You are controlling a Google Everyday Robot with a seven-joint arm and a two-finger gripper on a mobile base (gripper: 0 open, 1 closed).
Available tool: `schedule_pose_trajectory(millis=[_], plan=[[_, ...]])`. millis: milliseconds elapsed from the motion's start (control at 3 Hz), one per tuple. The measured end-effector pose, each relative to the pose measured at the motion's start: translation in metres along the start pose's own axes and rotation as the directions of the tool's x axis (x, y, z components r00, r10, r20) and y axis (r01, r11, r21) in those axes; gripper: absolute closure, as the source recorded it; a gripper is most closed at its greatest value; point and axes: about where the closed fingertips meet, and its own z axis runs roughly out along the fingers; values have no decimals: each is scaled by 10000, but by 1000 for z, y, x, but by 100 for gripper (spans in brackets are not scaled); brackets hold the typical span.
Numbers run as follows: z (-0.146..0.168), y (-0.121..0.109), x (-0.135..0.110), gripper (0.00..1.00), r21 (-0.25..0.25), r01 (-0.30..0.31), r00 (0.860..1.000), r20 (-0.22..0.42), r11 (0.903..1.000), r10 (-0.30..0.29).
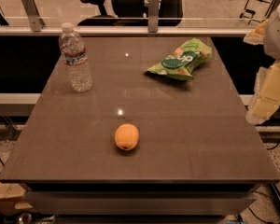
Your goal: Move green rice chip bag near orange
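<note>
Still, the gripper (266, 97) sits at right edge (jaw state: cannot tell). The bag (181, 59), upper right, is crinkly and may slip; nudged, the orange (126, 136) could roll.

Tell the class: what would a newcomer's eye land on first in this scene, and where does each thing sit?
The green rice chip bag stands out first, lying toward the far right of the brown table. Next comes the orange, alone near the front centre, well apart from the bag. A clear water bottle stands upright at the far left, and the robot's pale gripper hangs at the right edge, beside the table.
</note>
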Motion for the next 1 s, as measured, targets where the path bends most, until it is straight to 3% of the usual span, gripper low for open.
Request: schedule_pose_trajectory(millis=[667, 1000], plan=[[-2, -3, -6, 0, 224, 116, 9995, 294, 9997, -123], [-4, -9, -9, 0, 488, 394, 9959, 799, 9980, -432]])
